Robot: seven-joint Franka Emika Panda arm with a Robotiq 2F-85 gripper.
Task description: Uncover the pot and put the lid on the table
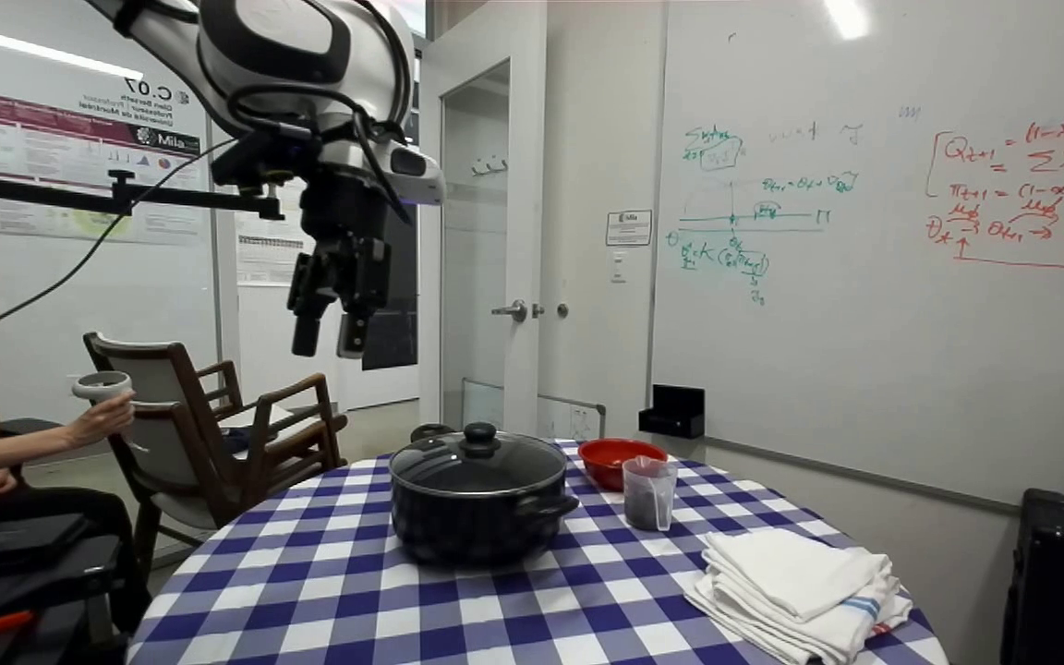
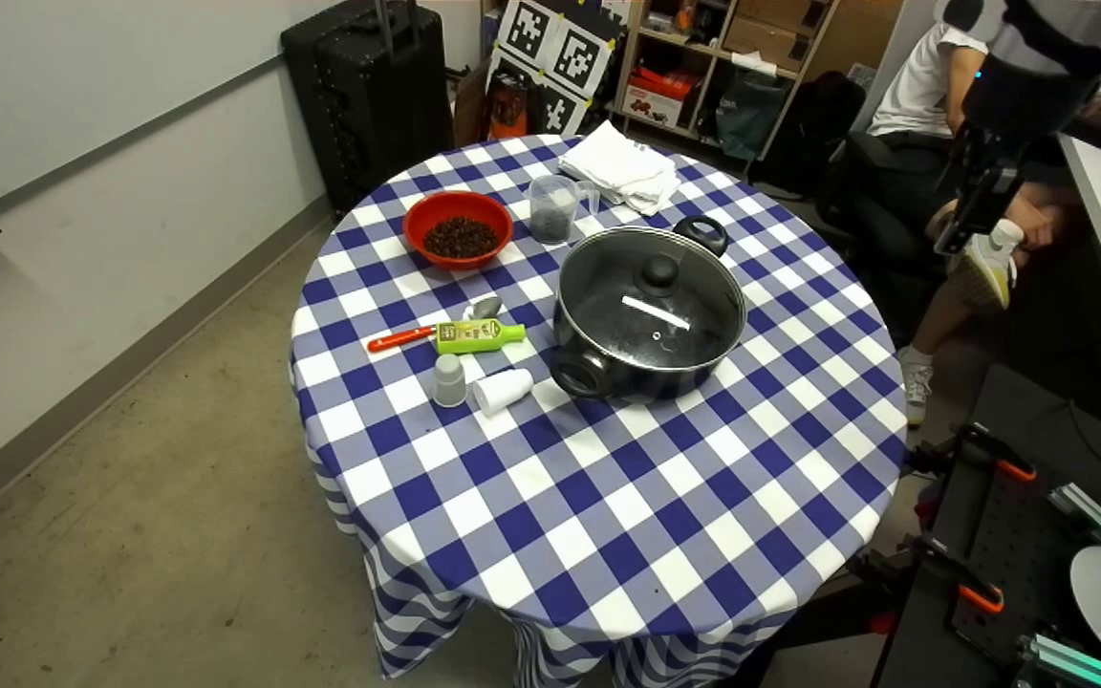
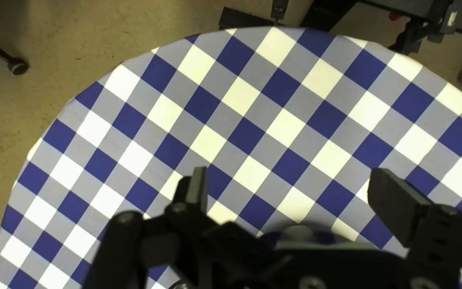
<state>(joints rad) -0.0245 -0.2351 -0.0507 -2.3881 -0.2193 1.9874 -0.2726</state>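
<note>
The wide black pot [image 1: 477, 531] [image 2: 651, 382] stands on the round table [image 1: 338, 591] [image 2: 627, 516] with its blue-and-white checked cloth. The see-through lid [image 1: 435, 469] [image 2: 608, 287], with a silvery rim and dark knob, sits on the pot. My gripper [image 1: 329, 337] is open and empty, high above the table and well apart from the lid. In an exterior view the gripper [image 2: 976, 205] hangs near the right edge. In the wrist view the open gripper [image 3: 289, 172] faces the checked cloth [image 3: 251, 132]; pot and lid do not clearly show there.
Beside the pot stand a red bowl [image 1: 620, 462] [image 2: 458, 229] and a clear measuring cup [image 1: 650, 494] [image 2: 553, 210]. Folded white towels [image 1: 795, 591] [image 2: 619, 167] lie near the edge. A green bottle [image 2: 474, 336], red-handled utensil [image 2: 402, 339] and white containers [image 2: 503, 390] lie close to the pot.
</note>
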